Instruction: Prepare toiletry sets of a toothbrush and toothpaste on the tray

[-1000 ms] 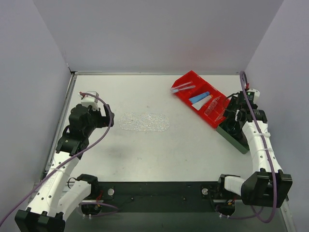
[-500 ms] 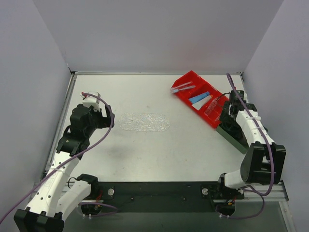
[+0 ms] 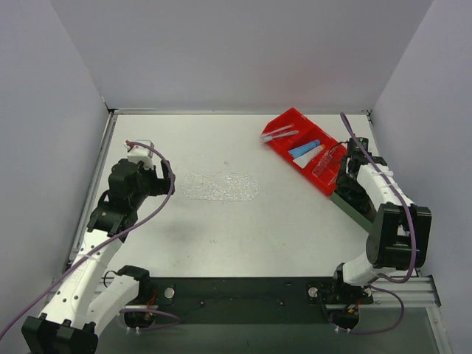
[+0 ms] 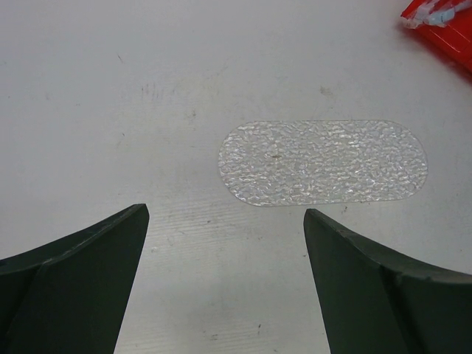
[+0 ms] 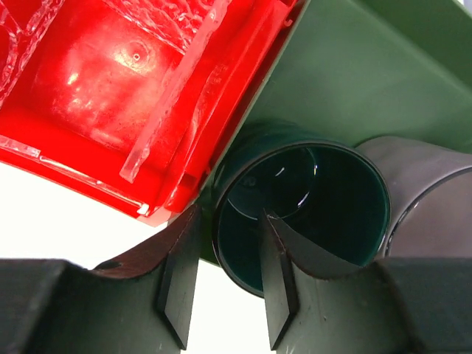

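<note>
The clear glittery oval tray point(image 3: 221, 186) lies bare at mid-table and shows ahead of my left gripper point(image 4: 225, 214) as the tray point(image 4: 323, 162). My left gripper point(image 3: 156, 179) hovers to the tray's left, open and holding nothing. A blue tube point(image 3: 304, 147), a white tube point(image 3: 310, 155) and wrapped toothbrushes point(image 3: 279, 134) lie in the red bin point(image 3: 274, 142). My right gripper point(image 3: 345, 183) is at the bin's right end. In the right wrist view, my right gripper point(image 5: 227, 217) straddles the rim of a dark green mug point(image 5: 310, 206), one finger inside and one outside, jaws partly apart.
The mug stands in a dark green rectangular tray point(image 3: 363, 215) beside the red bin point(image 5: 110, 147). A second, greyish cup point(image 5: 435, 184) stands right against the mug. A clear wrapped item point(image 5: 169, 96) lies in the bin's near compartment. Grey walls enclose the table.
My right arm has folded its elbow inward and brought its gripper over the mug, with its jaws narrowing around the rim. The left arm has barely moved.
</note>
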Robot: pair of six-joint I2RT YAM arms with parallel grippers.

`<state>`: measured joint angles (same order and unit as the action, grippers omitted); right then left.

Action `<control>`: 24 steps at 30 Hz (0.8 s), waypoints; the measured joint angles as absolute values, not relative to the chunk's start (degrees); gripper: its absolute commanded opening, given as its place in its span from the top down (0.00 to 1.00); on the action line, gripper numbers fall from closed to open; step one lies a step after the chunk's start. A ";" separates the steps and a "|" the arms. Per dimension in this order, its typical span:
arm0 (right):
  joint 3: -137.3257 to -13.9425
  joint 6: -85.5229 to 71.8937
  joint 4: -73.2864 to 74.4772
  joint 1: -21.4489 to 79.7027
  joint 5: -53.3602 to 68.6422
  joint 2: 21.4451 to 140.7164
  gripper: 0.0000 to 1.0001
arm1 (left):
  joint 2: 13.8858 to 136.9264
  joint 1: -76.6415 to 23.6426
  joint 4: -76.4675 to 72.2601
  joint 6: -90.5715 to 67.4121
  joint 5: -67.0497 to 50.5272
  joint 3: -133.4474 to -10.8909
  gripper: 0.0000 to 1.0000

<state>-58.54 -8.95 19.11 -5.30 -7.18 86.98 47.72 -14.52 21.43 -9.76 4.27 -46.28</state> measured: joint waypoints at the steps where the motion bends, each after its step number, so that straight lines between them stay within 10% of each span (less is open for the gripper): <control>1: -58.54 -8.91 18.92 -5.32 -7.16 87.29 0.73 | 47.81 -14.52 21.43 -9.74 4.27 -46.28 0.03; 13: -58.52 -9.04 18.02 -5.93 -6.46 88.99 1.00 | 48.29 -14.52 21.47 -9.52 4.38 -45.98 0.02; 24: -58.52 -9.21 19.53 -5.91 -7.22 88.38 1.00 | 48.66 -14.52 21.47 -9.13 4.71 -45.98 0.03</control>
<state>-58.52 -9.21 19.53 -5.91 -7.22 88.38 48.66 -14.52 21.47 -9.13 4.71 -45.98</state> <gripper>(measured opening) 0.042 0.975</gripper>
